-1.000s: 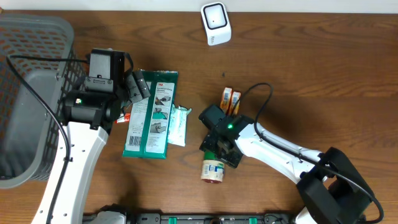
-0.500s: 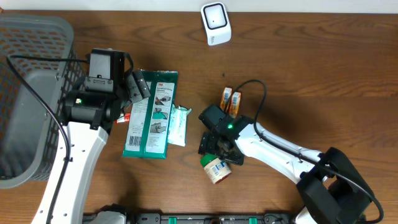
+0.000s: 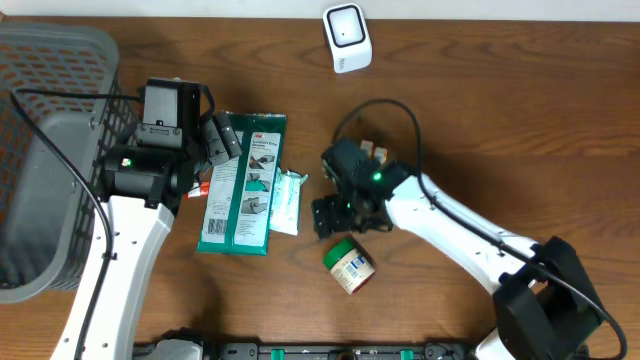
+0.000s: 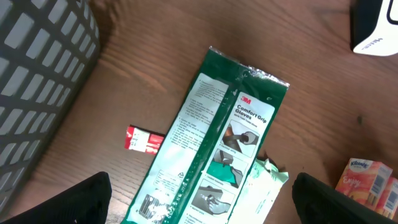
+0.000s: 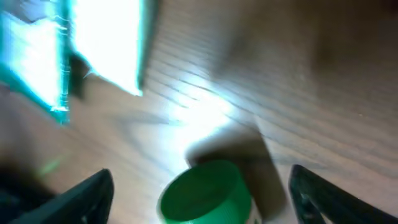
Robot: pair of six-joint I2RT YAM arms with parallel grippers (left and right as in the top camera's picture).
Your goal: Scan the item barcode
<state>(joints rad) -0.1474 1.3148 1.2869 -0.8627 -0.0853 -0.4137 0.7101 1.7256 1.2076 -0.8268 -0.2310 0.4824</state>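
The grey basket [image 3: 70,45] is sitting at the left edge of the table [image 3: 520,110], beside the left arm. The left gripper [image 4: 205,199] is hanging wide open over the green glove pack [image 3: 245,185], gripping nothing. The right gripper [image 5: 202,196] is also standing wide open and empty (its wrist picture is blurred). It is hovering near the jar [image 3: 349,266] without touching it. The jar is lying on its side toward the front edge, well apart from the white scanner [image 3: 346,38] at the back. Overhead, the jar's label is showing, while the right wrist camera is catching only its green lid. The left wrist camera is showing the orange boxes, which the right arm is partly hiding overhead, and a small red packet [image 4: 144,140].
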